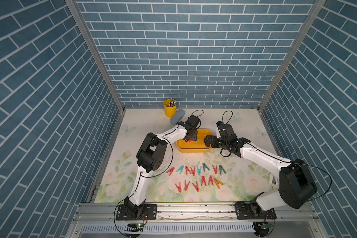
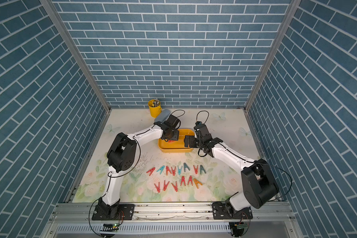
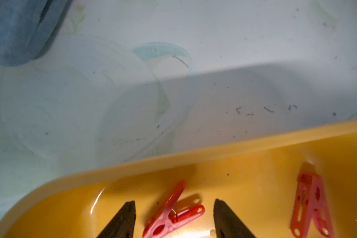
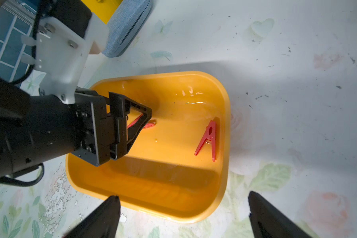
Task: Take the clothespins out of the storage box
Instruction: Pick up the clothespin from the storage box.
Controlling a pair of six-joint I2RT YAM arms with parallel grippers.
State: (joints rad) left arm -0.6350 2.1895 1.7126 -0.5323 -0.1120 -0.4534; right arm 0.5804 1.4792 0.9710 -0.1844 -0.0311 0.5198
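Half-open, empty left gripper point(image 3: 173, 202) is straddling one of two clothespins point(image 3: 171, 216) left in the storage box point(image 3: 194, 156); other clothespins point(image 1: 203, 181) are lying outside

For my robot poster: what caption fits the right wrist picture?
Left gripper straddles one red clothespin in the yellow storage box; a second red clothespin lies nearby.

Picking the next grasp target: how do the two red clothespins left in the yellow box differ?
The first clothespin lies between the fingers of the left gripper, untouched; the second clothespin lies apart, close to an end wall of the box. In the right wrist view the left gripper hides part of the first clothespin; the second clothespin shows whole. Both are red and rest on the box floor.
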